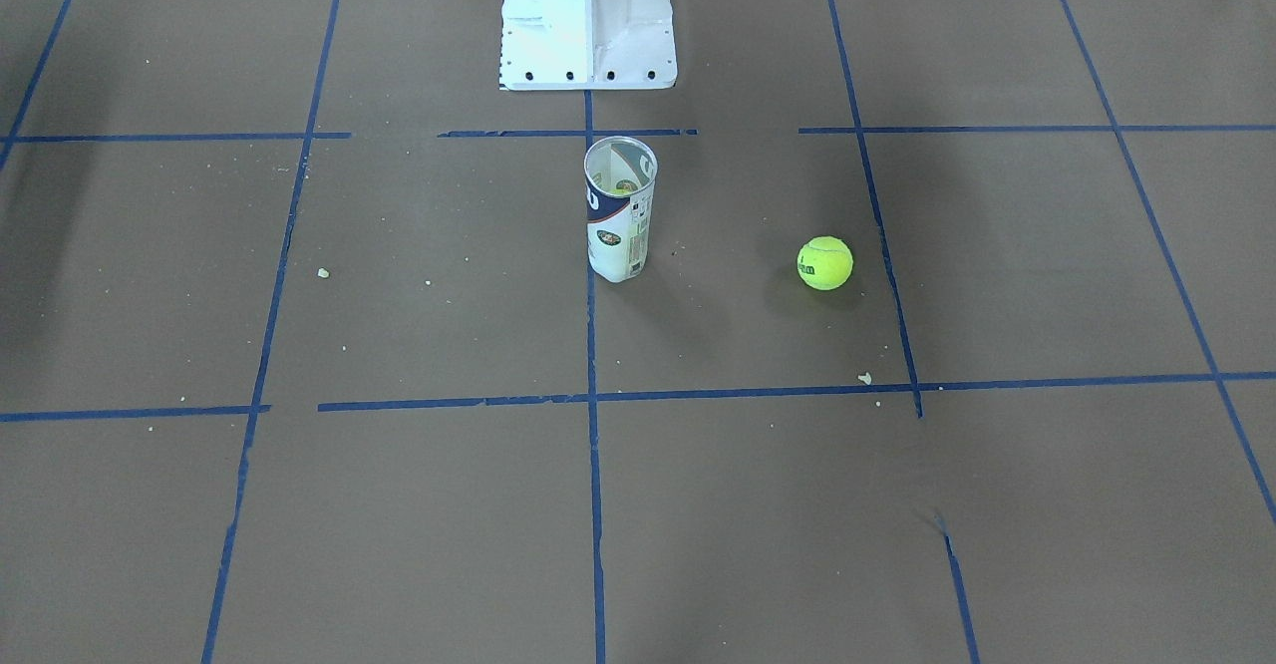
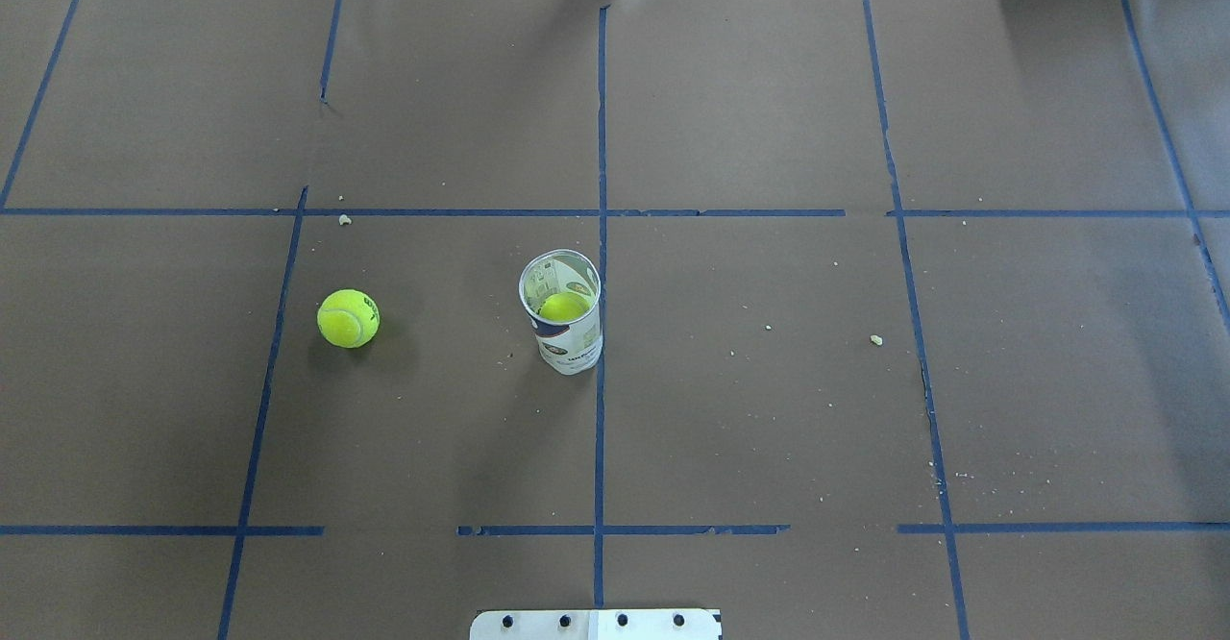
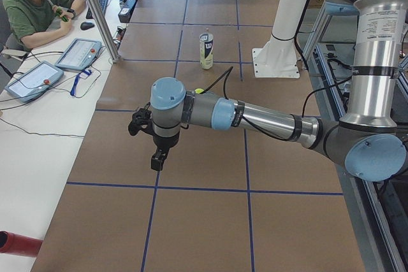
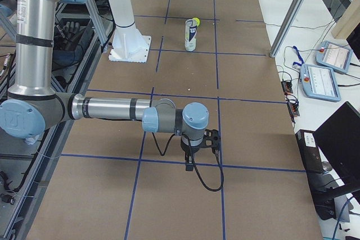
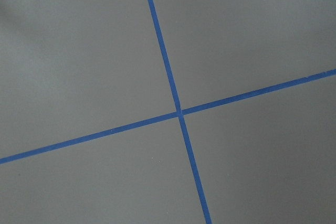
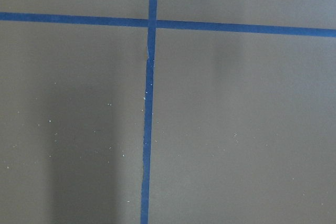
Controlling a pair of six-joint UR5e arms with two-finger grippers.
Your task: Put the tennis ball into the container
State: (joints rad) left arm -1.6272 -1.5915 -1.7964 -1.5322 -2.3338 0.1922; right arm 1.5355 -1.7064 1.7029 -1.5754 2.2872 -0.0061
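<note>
A loose tennis ball (image 2: 348, 318) lies on the brown table, left of the container (image 2: 567, 337) in the overhead view and to its right (image 1: 824, 263) in the front-facing view. The container (image 1: 618, 210) stands upright and open at the table's middle, with another yellow-green ball (image 2: 562, 307) inside. My left gripper (image 3: 157, 158) hangs over the table's near end in the left side view, far from the ball (image 3: 199, 91). My right gripper (image 4: 190, 161) hangs over the opposite end. I cannot tell whether either is open. Both wrist views show only table and blue tape.
The white metal pedestal (image 1: 588, 26) stands just behind the container on the robot's side. Blue tape lines (image 2: 601, 140) grid the table, with small crumbs scattered about. An operator (image 3: 38, 4) sits at a side desk with tablets (image 3: 78, 53).
</note>
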